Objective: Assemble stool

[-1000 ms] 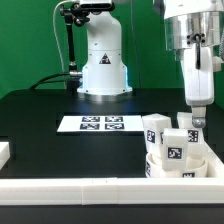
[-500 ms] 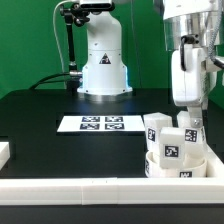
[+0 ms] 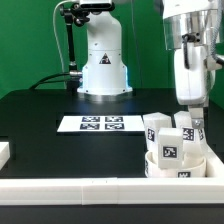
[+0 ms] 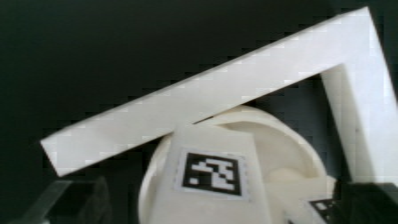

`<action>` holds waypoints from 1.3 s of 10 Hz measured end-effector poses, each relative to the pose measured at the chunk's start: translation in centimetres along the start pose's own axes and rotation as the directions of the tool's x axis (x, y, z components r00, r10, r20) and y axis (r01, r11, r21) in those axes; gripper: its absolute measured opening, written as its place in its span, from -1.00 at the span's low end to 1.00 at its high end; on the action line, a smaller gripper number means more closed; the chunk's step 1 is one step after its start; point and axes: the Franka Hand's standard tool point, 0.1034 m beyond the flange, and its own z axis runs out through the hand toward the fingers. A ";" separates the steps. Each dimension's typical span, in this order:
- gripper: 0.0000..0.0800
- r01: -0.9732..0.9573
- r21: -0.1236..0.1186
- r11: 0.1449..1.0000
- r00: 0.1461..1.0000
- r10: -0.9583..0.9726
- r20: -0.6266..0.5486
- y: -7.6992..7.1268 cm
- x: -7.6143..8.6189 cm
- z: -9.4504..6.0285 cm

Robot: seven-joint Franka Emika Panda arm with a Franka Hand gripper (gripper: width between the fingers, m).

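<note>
The round white stool seat (image 3: 176,166) lies in the front corner of the white border rails, at the exterior view's right. Three white block legs stand on it: one (image 3: 155,127), one (image 3: 170,146), and one (image 3: 185,127) under my gripper (image 3: 192,122). In the wrist view this tagged leg (image 4: 214,172) fills the space between my two dark fingers (image 4: 80,198), with the seat's round edge (image 4: 285,135) behind it. The jaws are open around this leg.
The white border rails (image 3: 70,186) run along the front and right and meet in a corner (image 4: 320,60) close beside the seat. The marker board (image 3: 100,124) lies mid-table. A small white block (image 3: 4,152) sits at the exterior view's left edge. A white robot base (image 3: 103,62) stands at the back.
My wrist has turned over the seat. The legs and the seat have turned a little.
</note>
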 end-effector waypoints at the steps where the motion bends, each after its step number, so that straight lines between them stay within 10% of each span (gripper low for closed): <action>1: 0.61 0.006 0.004 1.000 1.000 -0.006 0.005 -0.1 -0.2 -0.3; 6: 0.62 0.367 0.049 0.929 0.930 -0.367 0.001 -0.9 -0.4 -1.4; 10: 0.62 0.733 -0.038 0.679 0.679 -0.734 -0.013 -0.7 -0.8 -1.8; 13: 0.62 0.893 -0.049 0.447 0.447 -0.894 -0.007 -1.1 -1.1 -2.2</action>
